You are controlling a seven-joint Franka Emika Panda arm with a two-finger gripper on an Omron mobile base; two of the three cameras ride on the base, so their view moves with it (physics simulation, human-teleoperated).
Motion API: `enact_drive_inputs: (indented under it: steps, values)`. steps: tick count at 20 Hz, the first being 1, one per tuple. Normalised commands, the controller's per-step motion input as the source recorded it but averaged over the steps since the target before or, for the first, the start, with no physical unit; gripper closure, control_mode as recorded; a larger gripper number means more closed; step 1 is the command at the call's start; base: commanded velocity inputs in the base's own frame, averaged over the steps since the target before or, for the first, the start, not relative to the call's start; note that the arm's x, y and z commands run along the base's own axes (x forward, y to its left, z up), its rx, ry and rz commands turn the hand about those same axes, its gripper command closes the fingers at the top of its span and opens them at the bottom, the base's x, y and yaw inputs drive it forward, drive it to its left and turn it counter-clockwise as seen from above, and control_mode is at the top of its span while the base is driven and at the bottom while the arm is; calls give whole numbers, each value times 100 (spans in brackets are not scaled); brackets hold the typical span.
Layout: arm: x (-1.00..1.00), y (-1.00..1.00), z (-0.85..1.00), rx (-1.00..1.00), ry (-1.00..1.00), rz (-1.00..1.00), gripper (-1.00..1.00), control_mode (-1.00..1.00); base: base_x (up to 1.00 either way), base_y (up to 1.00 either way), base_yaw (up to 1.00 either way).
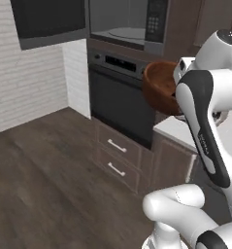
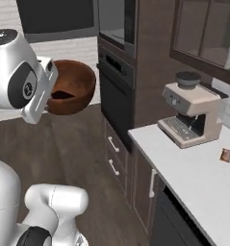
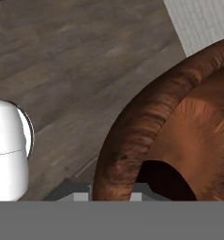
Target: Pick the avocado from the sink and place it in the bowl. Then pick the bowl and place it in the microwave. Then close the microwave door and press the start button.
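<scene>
The reddish-brown bowl (image 1: 158,87) (image 2: 73,86) hangs in the air in front of the oven, below the microwave (image 1: 124,22) (image 2: 115,21). My gripper (image 3: 111,194) is shut on the bowl's rim (image 3: 127,140), one fingertip on each side of the wall. The near-black avocado (image 2: 63,94) (image 3: 165,180) lies inside the bowl at its bottom. The microwave door (image 1: 49,22) (image 2: 56,17) stands swung open to the left, showing the grey interior and turntable. The keypad (image 1: 156,22) is on the microwave's right side. The sink is out of view.
The black oven (image 1: 120,102) and two drawers (image 1: 117,155) sit under the microwave. A white counter (image 2: 198,178) to the right carries a beige coffee machine (image 2: 191,115). Dark wood floor (image 1: 44,180) lies open to the left.
</scene>
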Motion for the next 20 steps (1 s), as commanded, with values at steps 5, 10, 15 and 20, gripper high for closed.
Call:
enact_drive_inputs:
  steps: [5, 10, 15, 20]
  values:
    - [0, 0, 0, 0, 0, 0, 100, 100, 92, 93, -29]
    - [0, 0, 0, 0, 0, 0, 100, 100, 61, 82, -19]
    - [0, 0, 0, 0, 0, 0, 100, 100, 35, 15, -16]
    - [0, 0, 0, 0, 0, 0, 100, 100, 80, 11, -18]
